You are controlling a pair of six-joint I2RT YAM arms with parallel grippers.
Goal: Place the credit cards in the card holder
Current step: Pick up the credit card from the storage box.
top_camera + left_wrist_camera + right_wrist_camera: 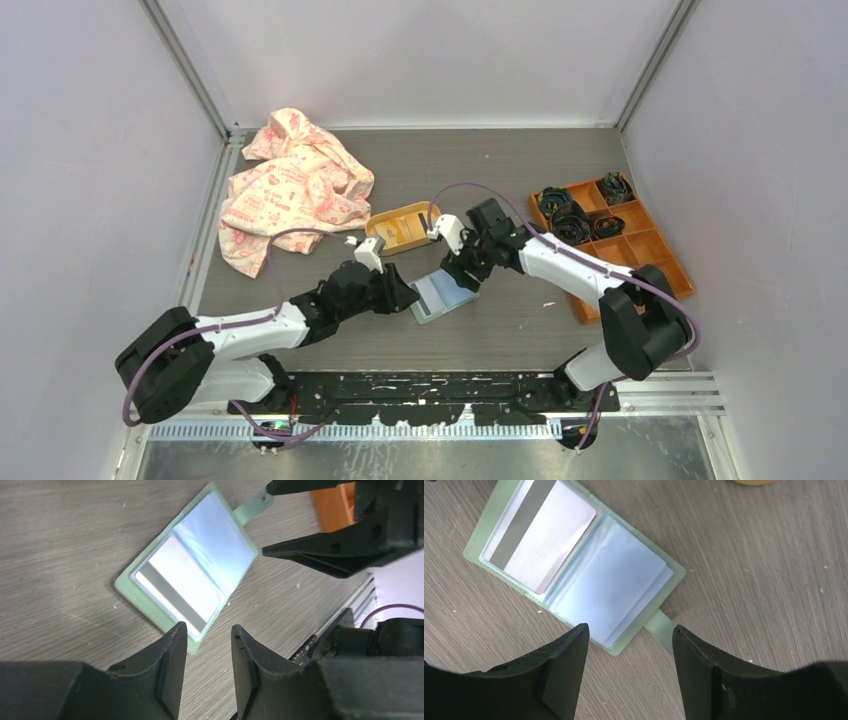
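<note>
Top view: the card holder [445, 297] lies open near the table's middle, between the left gripper [408, 296] and the right gripper [462, 272]. Both are released and empty.

Left wrist: 1 white card [180, 587] with a grey stripe sits in a slot. The next move is probably fetching another from the tray [371, 226].

Right wrist: the holder has a sage-green cover, bluish clear sleeves and a snap tab [661, 630] near the right gripper.

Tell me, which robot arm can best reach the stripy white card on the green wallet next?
Probably the left. The left tool, open, sits right at the striped end of the white card, while the right tool hangs over the card holder at its other half.
</note>
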